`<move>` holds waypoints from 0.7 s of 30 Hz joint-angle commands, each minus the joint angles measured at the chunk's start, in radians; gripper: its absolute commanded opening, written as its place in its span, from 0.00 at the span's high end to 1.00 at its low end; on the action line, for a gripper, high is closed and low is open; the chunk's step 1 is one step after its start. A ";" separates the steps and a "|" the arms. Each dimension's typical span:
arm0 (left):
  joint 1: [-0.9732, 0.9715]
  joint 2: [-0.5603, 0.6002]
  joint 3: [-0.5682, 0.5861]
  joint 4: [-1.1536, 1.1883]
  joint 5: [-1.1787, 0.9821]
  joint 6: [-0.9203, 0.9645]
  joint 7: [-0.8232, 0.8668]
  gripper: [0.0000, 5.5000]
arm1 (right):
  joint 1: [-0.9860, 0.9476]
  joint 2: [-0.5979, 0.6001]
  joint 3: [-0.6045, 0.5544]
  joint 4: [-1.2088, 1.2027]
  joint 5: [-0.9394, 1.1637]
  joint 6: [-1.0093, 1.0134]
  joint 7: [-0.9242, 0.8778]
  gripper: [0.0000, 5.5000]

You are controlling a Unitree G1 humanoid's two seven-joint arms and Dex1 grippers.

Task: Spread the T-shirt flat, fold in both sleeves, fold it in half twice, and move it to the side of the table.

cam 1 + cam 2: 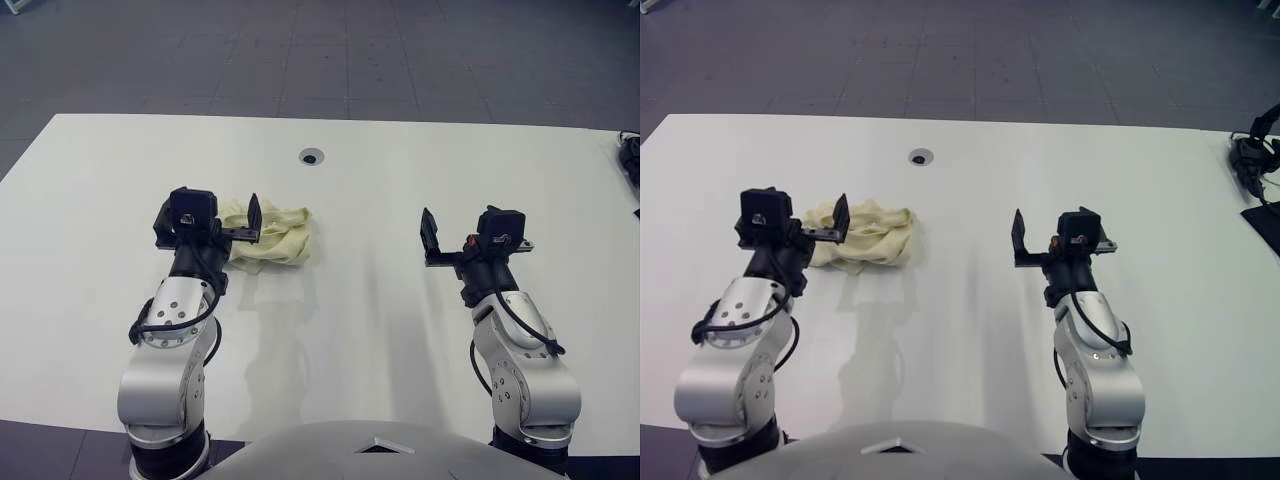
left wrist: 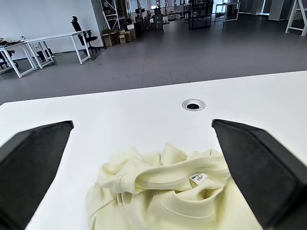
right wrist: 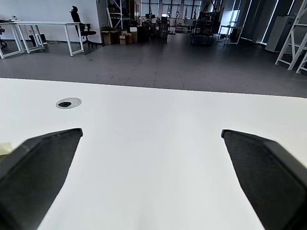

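The left hand (image 2: 142,125) is holding its two dark fingers (image 2: 33,163) wide apart and empty, poised well above the near edge of a crumpled pale-yellow T-shirt (image 1: 275,238), with the bunched cloth lying between and just beyond the fingertips. The garment is sitting in a heap on the left half of the white table (image 1: 400,180), its collar and neck label facing up toward the wrist camera and its sleeves lost in the folds. The right hand (image 3: 151,131) is also gaping wide and carrying nothing, waiting over bare tabletop well apart from the shirt. A round cable port (image 1: 312,156) is lying farther back, beyond the heap. By the look of things, the job is only beginning: the spreading step is in hand and no fold has been made. The next move is probably calling for the left hand to close on an edge of the cloth, with the right hand crossing over to take another edge so the two can pull the shirt flat.
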 commanded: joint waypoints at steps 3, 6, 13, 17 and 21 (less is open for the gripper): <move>-0.152 0.174 0.071 0.346 0.027 -0.132 -0.094 0.03 | -0.012 0.000 0.005 0.028 -0.006 -0.021 0.001 0.02; -0.204 0.281 0.048 0.596 0.047 -0.210 -0.170 0.03 | -0.031 -0.013 -0.012 0.052 -0.002 -0.033 0.012 0.02; -0.231 0.309 -0.091 0.816 0.063 -0.344 -0.300 0.03 | -0.098 -0.092 -0.084 0.125 0.008 -0.070 0.069 0.02; -0.142 0.312 -0.172 0.739 0.068 -0.355 -0.364 0.03 | -0.145 -0.211 -0.065 0.182 0.021 -0.046 0.192 0.02; -0.051 0.297 -0.247 0.634 0.073 -0.372 -0.389 0.03 | -0.166 -0.404 -0.016 0.251 0.073 0.048 0.416 0.02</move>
